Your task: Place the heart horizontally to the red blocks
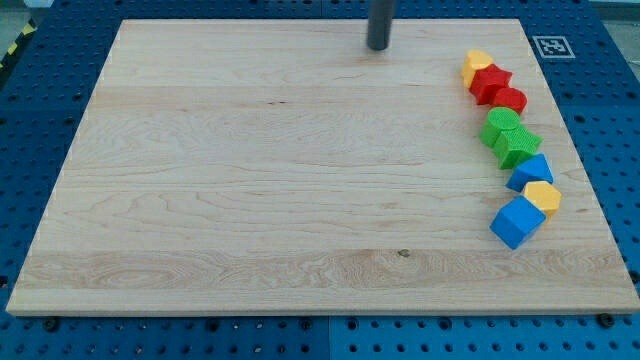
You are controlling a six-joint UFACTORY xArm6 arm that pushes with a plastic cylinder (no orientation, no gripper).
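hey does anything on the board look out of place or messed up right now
Nothing looks damaged or spilled. All the blocks are bunched in a curved line along the view's right edge: yellow block, two red blocks, two green blocks, two blue blocks and another yellow one. My tip is at the view's top, apart from them.

Green (510, 137) and blue blocks (521, 203)
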